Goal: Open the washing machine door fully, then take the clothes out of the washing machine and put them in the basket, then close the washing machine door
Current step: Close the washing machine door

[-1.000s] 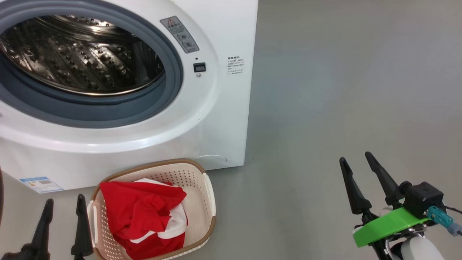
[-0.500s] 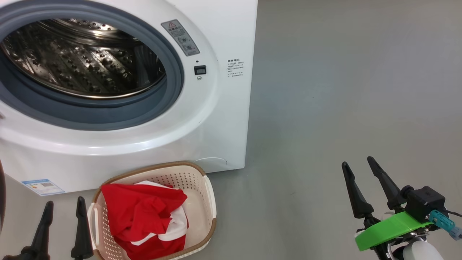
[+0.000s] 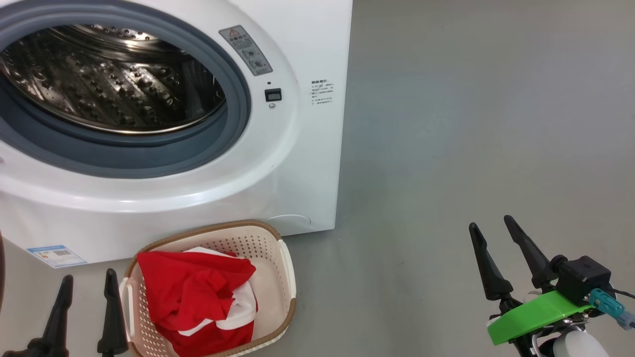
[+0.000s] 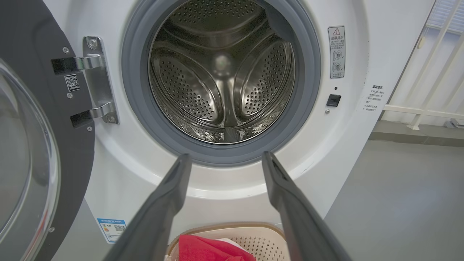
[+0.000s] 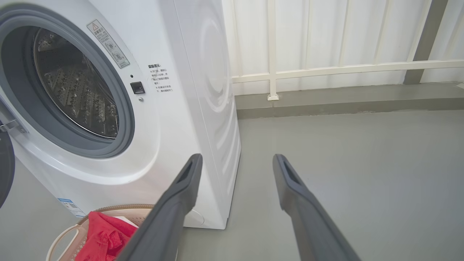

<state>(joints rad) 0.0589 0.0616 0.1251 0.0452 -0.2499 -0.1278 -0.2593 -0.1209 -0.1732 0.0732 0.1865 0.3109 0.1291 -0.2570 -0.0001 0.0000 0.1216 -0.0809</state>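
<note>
I am holding my left gripper (image 3: 88,275) slack and empty, fingers spread, low before the washing machine (image 3: 307,163) and just left of the basket (image 3: 238,242), which is sitting close in front of the machine's foot. The clothes (image 3: 193,292), crumpled soft red cloth with white panels, are lying heaped in that perforated cream shell with its brown woven-look rim. The machine's dimpled steel drum (image 4: 223,72) is showing bare inside the grey rubber gasket (image 4: 308,90). The washing machine door (image 4: 36,145), a glossy black ring round bulging glass, is standing wide open off the machine's left side on an upright bright metal hinge (image 4: 96,79). It is lying left of my left gripper, so I am judging that arm the nearer one for swinging it rightward across the opening. My right gripper (image 3: 489,221) is hovering parted and empty, well off the machine's right side, over smooth grey floor (image 3: 471,124).
</note>
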